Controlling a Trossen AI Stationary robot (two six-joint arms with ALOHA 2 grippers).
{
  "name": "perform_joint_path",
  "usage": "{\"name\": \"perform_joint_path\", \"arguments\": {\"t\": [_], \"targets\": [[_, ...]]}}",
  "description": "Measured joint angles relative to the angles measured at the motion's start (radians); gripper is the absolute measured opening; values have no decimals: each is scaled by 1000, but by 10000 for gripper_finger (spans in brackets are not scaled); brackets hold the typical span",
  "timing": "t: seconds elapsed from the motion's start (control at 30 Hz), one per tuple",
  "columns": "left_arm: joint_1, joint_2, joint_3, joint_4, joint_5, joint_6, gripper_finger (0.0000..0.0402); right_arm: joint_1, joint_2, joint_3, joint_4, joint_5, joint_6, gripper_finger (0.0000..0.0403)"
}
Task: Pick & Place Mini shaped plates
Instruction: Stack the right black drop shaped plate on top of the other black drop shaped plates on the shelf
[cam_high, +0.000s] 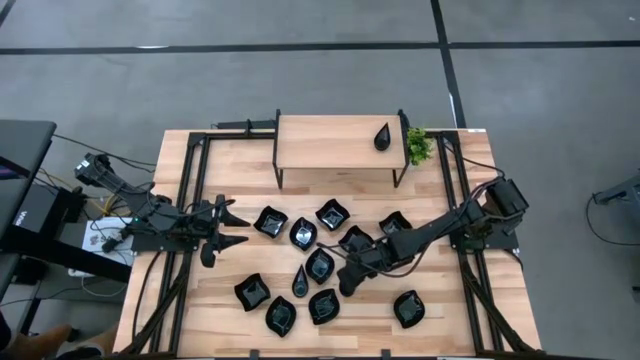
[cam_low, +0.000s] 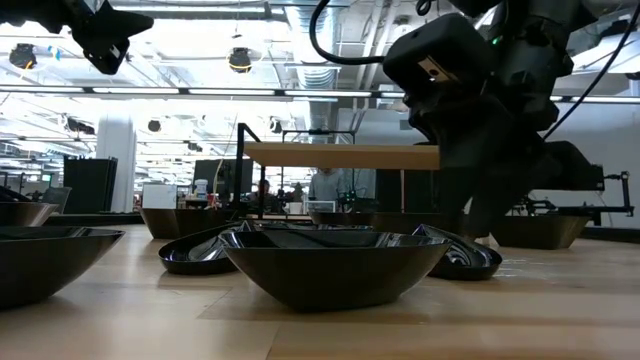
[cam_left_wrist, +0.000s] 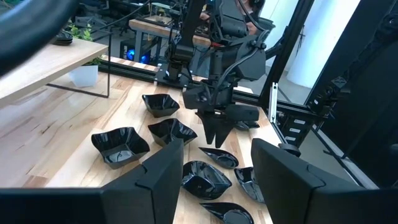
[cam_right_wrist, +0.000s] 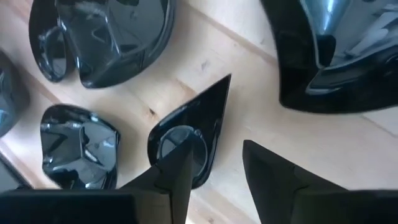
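Several glossy black mini plates lie on the wooden table (cam_high: 200, 300). One teardrop plate (cam_high: 384, 135) rests on the small raised shelf (cam_high: 335, 143). My right gripper (cam_high: 345, 282) is open and points down just over another teardrop plate (cam_right_wrist: 186, 127), which lies flat on the table. One finger (cam_right_wrist: 180, 168) stands over its bowl, the other (cam_right_wrist: 273, 177) over the bare wood beside it. I see no touch in the left wrist view (cam_left_wrist: 216, 140). My left gripper (cam_high: 232, 228) is open and empty, raised over the table's left part.
Other plates crowd the teardrop plate: a leaf-shaped one (cam_right_wrist: 102, 37), a wavy one (cam_right_wrist: 78, 146) and a large one (cam_right_wrist: 336, 56). A small green plant (cam_high: 418, 146) stands by the shelf's right end. The table's black frame rails (cam_high: 190, 180) run along both sides.
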Motion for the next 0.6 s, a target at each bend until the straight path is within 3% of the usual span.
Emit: {"name": "perform_joint_path", "arguments": {"t": [0.6], "targets": [[0,0,0,0,0,0,191,2,33,0,8,-2,41,123]]}}
